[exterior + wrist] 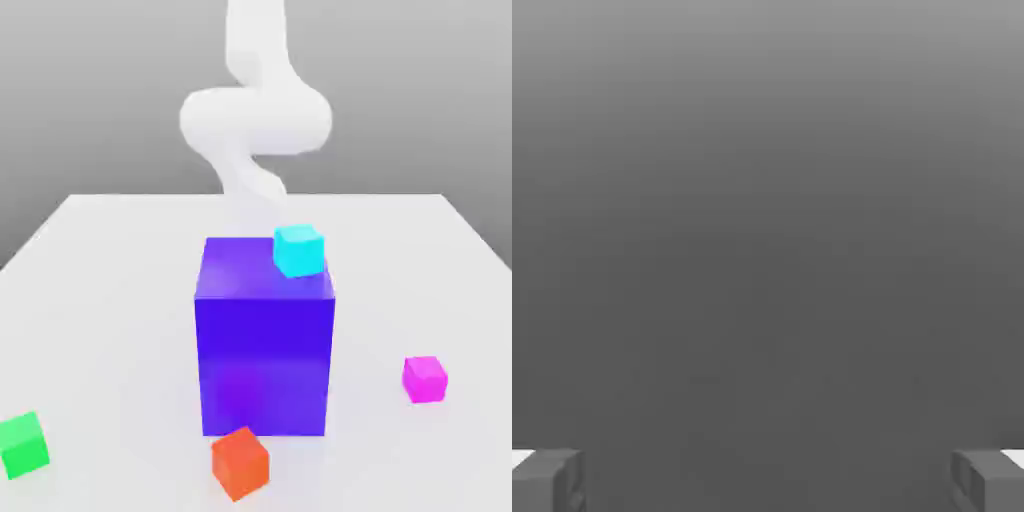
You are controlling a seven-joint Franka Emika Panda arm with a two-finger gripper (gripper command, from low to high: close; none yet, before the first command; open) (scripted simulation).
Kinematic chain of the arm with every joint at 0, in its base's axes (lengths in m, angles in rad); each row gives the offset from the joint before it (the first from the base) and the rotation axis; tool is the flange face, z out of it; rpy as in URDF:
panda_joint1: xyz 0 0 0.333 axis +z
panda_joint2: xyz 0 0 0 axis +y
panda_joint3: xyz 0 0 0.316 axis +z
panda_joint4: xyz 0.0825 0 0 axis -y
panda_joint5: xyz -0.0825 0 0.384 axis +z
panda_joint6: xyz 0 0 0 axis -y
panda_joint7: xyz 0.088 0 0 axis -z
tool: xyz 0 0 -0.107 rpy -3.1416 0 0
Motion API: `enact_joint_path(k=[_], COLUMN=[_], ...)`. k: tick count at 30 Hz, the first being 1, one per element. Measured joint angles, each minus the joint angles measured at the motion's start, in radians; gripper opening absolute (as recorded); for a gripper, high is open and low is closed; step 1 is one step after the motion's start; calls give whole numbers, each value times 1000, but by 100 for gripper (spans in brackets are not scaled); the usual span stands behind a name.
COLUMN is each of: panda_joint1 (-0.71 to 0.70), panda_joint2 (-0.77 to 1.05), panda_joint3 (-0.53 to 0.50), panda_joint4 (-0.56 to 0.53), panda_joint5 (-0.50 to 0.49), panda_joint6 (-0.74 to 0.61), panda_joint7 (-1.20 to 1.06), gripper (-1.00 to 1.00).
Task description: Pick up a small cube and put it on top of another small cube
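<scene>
Fingers [769, 482] are standing open and empty; picking is still pending, next needing a reach toward the magenta cube [425, 380] near the counter's [130, 300] right edge in the exterior view.

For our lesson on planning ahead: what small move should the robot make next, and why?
Probably bring the open, empty pincer over the magenta cube before lowering: the cube sits apart from the big blue-violet block, with bare tabletop around it, so a grasp there looks unobstructed.
</scene>
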Motion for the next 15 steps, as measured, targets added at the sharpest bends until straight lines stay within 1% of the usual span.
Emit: enact_joint_path(k=[8, 15], panda_joint1=[243, 407], panda_joint2=[302, 555], panda_joint3=[5, 56], panda_joint4=[-163, -301], panda_joint5=[40, 57], panda_joint6=[187, 346], panda_joint7=[-371, -672], gripper=[0, 0])
